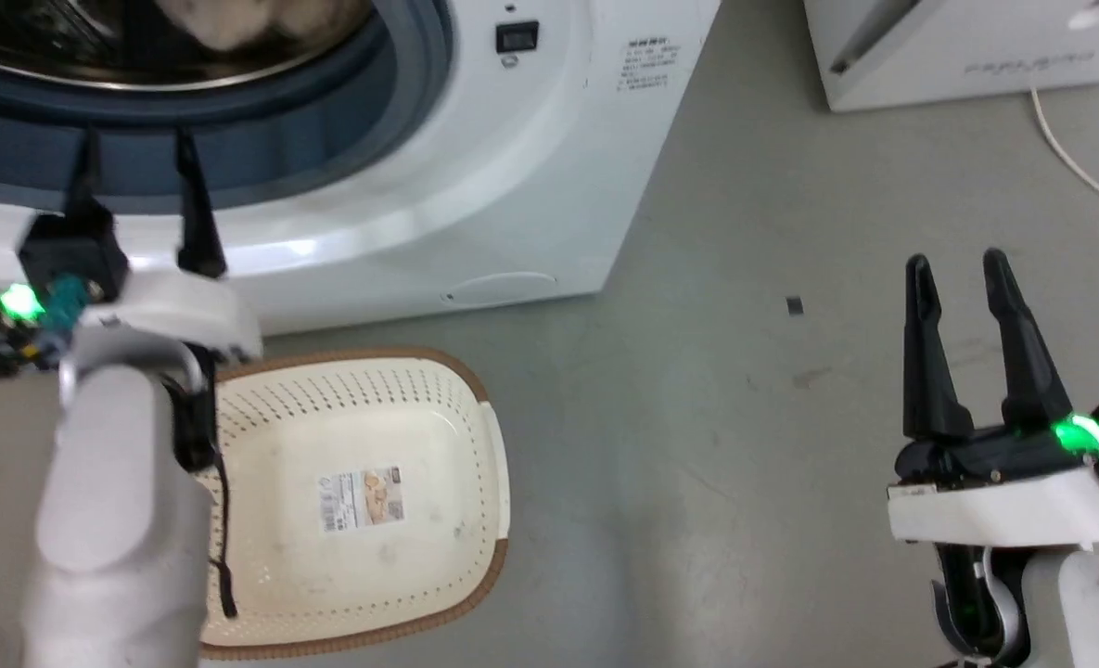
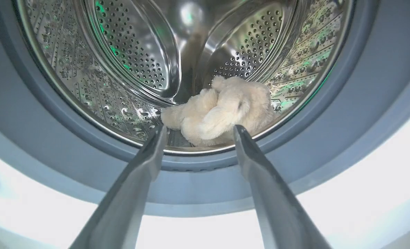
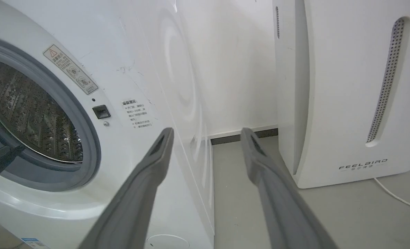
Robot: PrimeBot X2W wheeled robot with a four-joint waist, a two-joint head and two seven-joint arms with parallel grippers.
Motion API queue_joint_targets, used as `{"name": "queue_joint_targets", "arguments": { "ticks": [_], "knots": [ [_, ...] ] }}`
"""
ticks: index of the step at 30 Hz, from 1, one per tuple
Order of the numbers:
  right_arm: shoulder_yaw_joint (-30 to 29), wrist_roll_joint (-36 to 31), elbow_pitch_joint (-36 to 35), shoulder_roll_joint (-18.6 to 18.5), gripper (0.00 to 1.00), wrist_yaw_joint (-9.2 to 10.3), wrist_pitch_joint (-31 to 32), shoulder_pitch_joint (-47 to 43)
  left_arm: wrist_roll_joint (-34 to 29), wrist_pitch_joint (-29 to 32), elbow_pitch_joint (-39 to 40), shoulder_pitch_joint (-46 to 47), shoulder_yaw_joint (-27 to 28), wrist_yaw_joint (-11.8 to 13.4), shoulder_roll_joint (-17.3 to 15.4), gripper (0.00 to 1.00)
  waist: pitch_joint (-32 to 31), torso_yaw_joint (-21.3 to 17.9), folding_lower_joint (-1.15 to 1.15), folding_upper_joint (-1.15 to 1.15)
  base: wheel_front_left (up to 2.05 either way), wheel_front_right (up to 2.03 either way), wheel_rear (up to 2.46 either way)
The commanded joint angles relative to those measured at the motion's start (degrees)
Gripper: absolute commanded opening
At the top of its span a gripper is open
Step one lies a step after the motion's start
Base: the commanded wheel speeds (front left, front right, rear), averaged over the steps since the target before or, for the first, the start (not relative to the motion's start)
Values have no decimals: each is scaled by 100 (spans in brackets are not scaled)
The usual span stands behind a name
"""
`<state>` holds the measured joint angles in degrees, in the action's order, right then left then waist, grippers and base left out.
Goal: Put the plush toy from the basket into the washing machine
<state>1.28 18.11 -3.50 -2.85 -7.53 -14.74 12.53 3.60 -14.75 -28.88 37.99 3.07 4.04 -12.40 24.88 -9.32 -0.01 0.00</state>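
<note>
One plush toy [image 2: 218, 110]; one basket [image 1: 356, 357]; one washing machine [image 1: 512, 167]; one FEELBIRD appliance [image 3: 346, 86]; one white cord [image 1: 1068, 153]. Two grippers: the left gripper [image 1: 136, 139] and the right gripper [image 1: 955, 260].

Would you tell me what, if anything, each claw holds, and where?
Nothing: left claw and right claw are both open; the plush toy lies in the washing machine.
</note>
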Motion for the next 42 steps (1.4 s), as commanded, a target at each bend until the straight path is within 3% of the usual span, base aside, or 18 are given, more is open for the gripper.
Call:
{"name": "queue_joint_targets", "arguments": {
  "ticks": [1,12,25,42],
  "knots": [
    [-17,-46,26,-3,100,4,-26,-91,-27,-25,55,-124,-9,25,32,100,-247,166,1,0,0,0,0],
    [-203,-453,199,-3,100,4,-26,-668,-133,-25,1018,-1577,-137,46,502,100,-1196,578,1,0,0,0,0],
    [-339,-799,350,-3,100,4,-26,-1399,-118,-25,1935,-3194,-267,-56,792,100,-2116,887,1,0,0,0,0],
    [-444,-860,458,-3,100,4,-26,-1870,-109,-25,2154,-3987,-312,-187,919,100,-2545,1252,1,0,0,0,0]
  ]
}}
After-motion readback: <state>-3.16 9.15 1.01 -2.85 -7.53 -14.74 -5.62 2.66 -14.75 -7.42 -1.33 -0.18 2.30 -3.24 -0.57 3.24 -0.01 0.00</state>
